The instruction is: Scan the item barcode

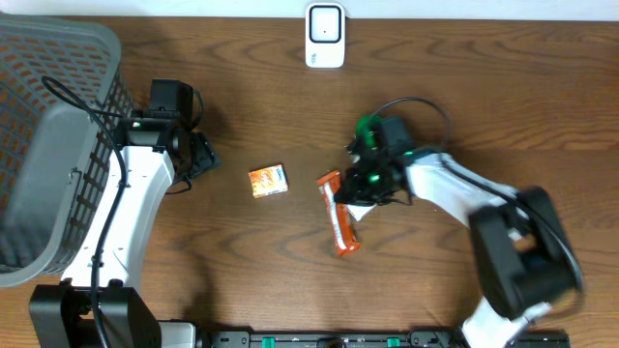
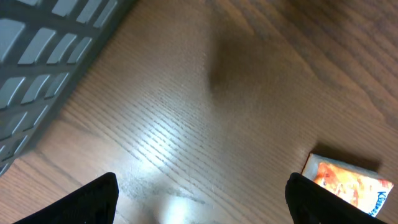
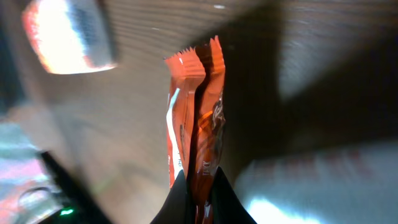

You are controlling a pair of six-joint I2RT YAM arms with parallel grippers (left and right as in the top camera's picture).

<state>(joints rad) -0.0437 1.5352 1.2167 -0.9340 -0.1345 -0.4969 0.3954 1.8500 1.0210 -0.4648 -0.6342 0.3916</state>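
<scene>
An orange snack wrapper [image 1: 339,217] lies slanted at the table's middle, and my right gripper [image 1: 350,196] is shut on it near its upper half. In the right wrist view the wrapper [image 3: 199,118] stands edge-on, pinched between the two dark fingertips of the right gripper [image 3: 198,184]. A white barcode scanner [image 1: 325,36] stands at the far edge. My left gripper [image 2: 202,205] hovers open over bare wood, holding nothing. A small orange box [image 1: 268,181] lies to its right [image 2: 348,182].
A grey plastic basket [image 1: 48,145] fills the left side of the table, right beside the left arm; its slatted wall [image 2: 43,56] shows in the left wrist view. Bare wood lies between the wrapper and the scanner.
</scene>
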